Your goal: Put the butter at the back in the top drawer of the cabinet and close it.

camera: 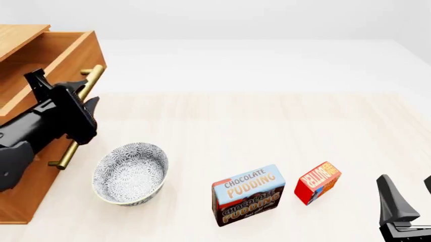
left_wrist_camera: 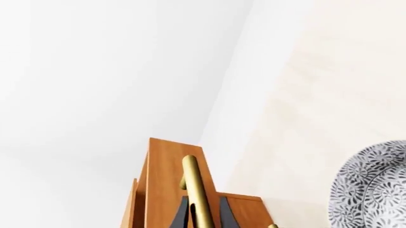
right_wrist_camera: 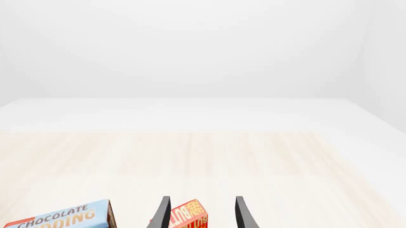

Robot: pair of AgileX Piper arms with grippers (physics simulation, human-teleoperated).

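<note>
Drawer work looks underway: the left gripper [camera: 86,108] has its fingers closed round the brass bar handle [left_wrist_camera: 197,194] of the top drawer [camera: 50,60], already drawn out of the cabinet [camera: 20,201]. Pull straight, I'd say (no twisting the bar). The butter [camera: 318,182], a small glossy red carton, stands beside the pudding box [camera: 248,194], out ahead of the spread, empty fingers of the right gripper [right_wrist_camera: 201,213]. A patterned bowl [camera: 130,173] sits near.

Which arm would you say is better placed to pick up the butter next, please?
The right. Its end effector is open with the butter out ahead of its fingers, near the table's right side. The left end effector is at the top drawer handle on the far left, past the bowl.
</note>
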